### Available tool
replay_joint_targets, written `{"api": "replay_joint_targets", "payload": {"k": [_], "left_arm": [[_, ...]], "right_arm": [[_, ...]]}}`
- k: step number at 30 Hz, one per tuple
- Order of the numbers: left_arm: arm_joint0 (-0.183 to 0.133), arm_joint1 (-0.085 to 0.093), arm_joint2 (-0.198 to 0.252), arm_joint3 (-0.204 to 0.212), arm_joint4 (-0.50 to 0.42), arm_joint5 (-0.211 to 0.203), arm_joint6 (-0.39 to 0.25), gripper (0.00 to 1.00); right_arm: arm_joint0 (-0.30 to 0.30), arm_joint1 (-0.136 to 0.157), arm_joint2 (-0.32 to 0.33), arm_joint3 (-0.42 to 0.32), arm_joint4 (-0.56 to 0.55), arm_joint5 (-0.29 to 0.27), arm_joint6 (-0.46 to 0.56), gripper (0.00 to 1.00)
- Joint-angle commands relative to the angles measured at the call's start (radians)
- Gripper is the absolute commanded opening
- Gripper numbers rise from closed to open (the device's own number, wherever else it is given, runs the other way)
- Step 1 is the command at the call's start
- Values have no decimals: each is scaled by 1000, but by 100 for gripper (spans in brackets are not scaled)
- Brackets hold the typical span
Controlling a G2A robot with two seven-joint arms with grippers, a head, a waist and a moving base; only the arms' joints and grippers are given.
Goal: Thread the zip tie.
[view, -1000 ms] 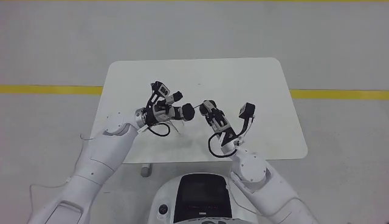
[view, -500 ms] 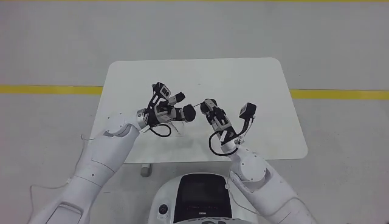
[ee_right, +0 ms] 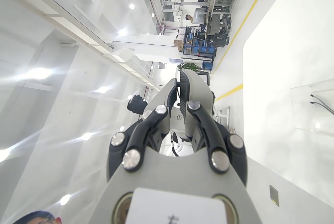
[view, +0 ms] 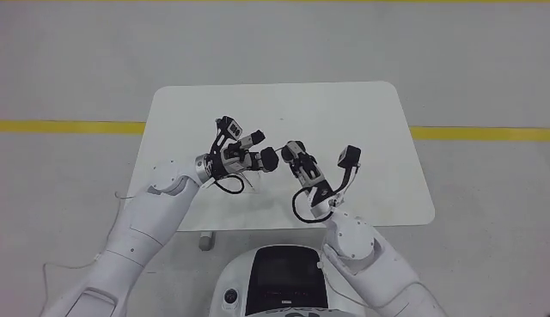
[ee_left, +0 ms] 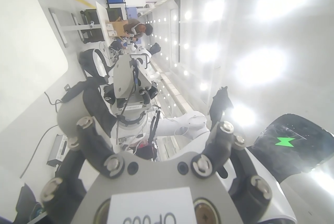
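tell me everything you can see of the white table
The table has a plain white, smooth-looking top, a rectangle with rounded corners. It stands on a pale grey floor, across a yellow line. From above, the left tool and right tool are over its middle, tip to tip. Neither touches it. A small grey foot shows below its near edge.
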Motion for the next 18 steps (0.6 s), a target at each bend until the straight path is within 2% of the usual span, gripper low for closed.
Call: {"api": "replay_joint_targets", "payload": {"k": [1, 5, 8, 14, 16, 17, 18], "left_arm": [[1, 0, -1, -1, 1, -1, 0, 100], [3, 2, -5, -3, 4, -1, 0, 100], [6, 3, -7, -6, 3, -3, 0, 93], [8, 4, -10, -10, 3, -7, -2, 61], [8, 4, -10, -9, 5, -6, -2, 56], [9, 5, -9, -8, 6, -3, -3, 49], [10, 5, -9, -7, 7, -2, -3, 49]], "right_arm": [[-1, -1, 0, 0, -33, 7, -11, 0], [-5, -4, 3, 0, -106, 22, -35, 0], [-10, -5, 2, -3, -151, 34, -44, 0], [-16, -11, -3, 3, -203, 58, -51, 0], [-19, -13, -3, 2, -205, 60, -51, 0], [-20, -13, -3, 1, -205, 61, -50, 0], [-23, -15, -2, -1, -203, 60, -49, 0]]}}
